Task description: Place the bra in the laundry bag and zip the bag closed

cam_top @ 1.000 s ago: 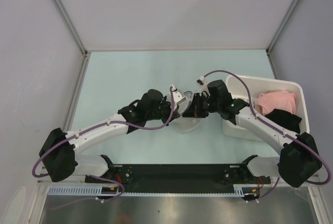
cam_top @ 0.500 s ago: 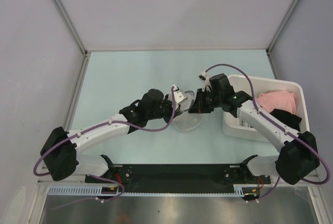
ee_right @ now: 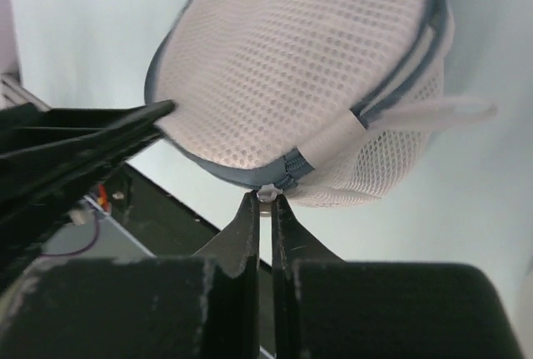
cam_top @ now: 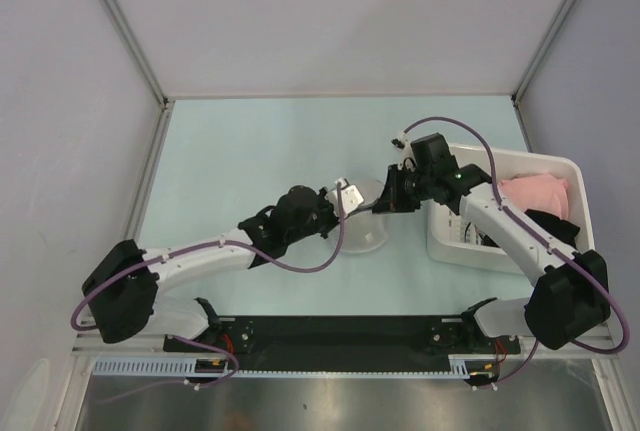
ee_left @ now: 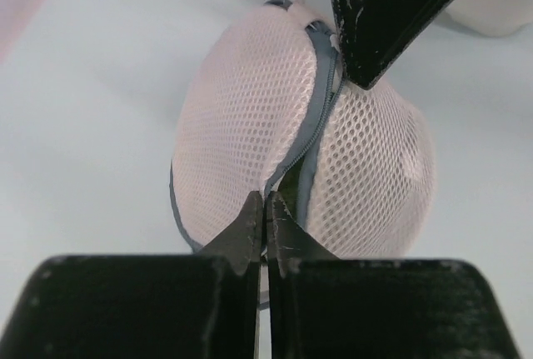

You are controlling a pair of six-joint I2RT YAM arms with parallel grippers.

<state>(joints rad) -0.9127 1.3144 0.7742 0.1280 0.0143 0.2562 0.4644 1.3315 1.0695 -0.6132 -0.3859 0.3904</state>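
Laundry bag [cam_top: 366, 235] sitting at frame centre, held up between both arms. Right end effector [ee_right: 265, 202] clamped on zipper pull [ee_right: 266, 191], travelling toward upper right since a second ago. Left end effector [ee_left: 265, 211] clamped on rim, anchoring. Judgement: zip closing progressing, short gap remaining. Bra not visible, presumably inside.

Light: bright, even, diffuse, from overhead; cool whitish cast.
Shadows: soft and faint on table [cam_top: 250, 151], slightly darker beneath arms.
Glare: dull sheen on metal strip [cam_top: 350, 401] at near edge; nothing harsh.
Left wrist focus: mesh of laundry bag [ee_left: 241, 126] crisp; background soft, washed out.
Right wrist focus: mesh sharp; far corners hazy.
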